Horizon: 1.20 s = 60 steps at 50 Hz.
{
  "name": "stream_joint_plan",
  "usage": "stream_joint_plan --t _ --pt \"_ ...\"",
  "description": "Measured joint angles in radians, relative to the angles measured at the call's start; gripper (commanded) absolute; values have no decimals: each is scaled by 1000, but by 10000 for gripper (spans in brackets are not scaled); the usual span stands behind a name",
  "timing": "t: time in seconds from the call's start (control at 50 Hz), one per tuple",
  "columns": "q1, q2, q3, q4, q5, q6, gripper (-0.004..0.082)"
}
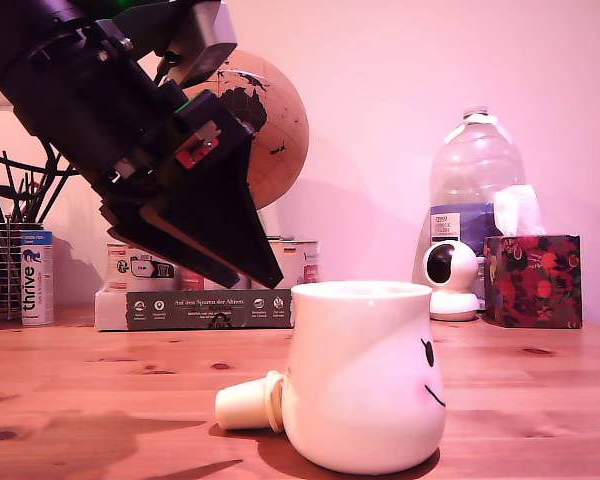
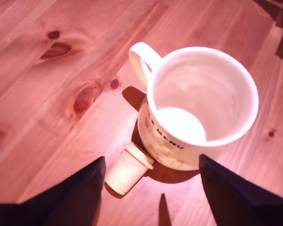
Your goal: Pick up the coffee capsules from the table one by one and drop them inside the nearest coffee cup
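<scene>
My claw (image 2: 151, 188) hangs released, fingers spread wide and holding nothing, above the table (image 2: 47, 94). The capsule (image 2: 127, 169) lies on its side below, between the fingers, rim touching the cup (image 2: 203, 94), which sits just ahead and looks empty. I judge nothing is dropped in yet; the pick and drop remain.

The bench (image 2: 47, 94) is reddish-brown wood, smooth, with dark knots and long grain lines. The coffee cup (image 1: 365, 375) looks like shiny white pottery, glossy inside too. The capsule (image 2: 127, 169), at about 7 o'clock from the cup in the wrist view, looks like dull cream plastic. The gripper (image 2: 151, 188) fingers (image 2: 75, 193) look matt black. The big bottle (image 1: 475, 175) is clear plastic.
</scene>
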Motion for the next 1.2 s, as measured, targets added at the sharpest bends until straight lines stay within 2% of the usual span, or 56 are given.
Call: stream_joint_plan --t 0.02,0.08,0.1,0.16,0.2,0.22,0.26,0.28,0.32,0.38,0.46,0.5,0.52,0.54,0.58,0.6,0.62,0.74,0.76,0.86,1.06,1.2 --pt "0 0 0 0 0 17 568" --pt "0 0 0 -3 -1 32 568" --pt "0 0 0 -3 -5 64 568" --pt "0 0 0 -4 -10 97 568" --pt "0 0 0 -4 -16 103 568" --pt "1 0 0 -4 -19 128 568" --pt "2 0 0 -4 -27 134 568" --pt "4 0 0 -4 -31 155 568" --pt "10 0 0 -5 -38 157 568" --pt "20 0 0 -8 -49 183 568" --pt "37 0 0 -19 -68 241 568" --pt "47 0 0 -22 -77 246 568" --pt "51 0 0 -23 -83 286 568" --pt "56 0 0 -24 -85 291 568" --pt "64 0 0 -27 -91 338 568" --pt "68 0 0 -27 -96 342 567" --pt "72 0 0 -29 -99 375 567" --pt "93 0 0 -37 -103 425 567" --pt "95 0 0 -39 -103 454 567" --pt "97 0 0 -62 -103 516 567" --pt "97 0 0 -122 -103 554 566" --pt "97 0 0 -134 -85 557 566"
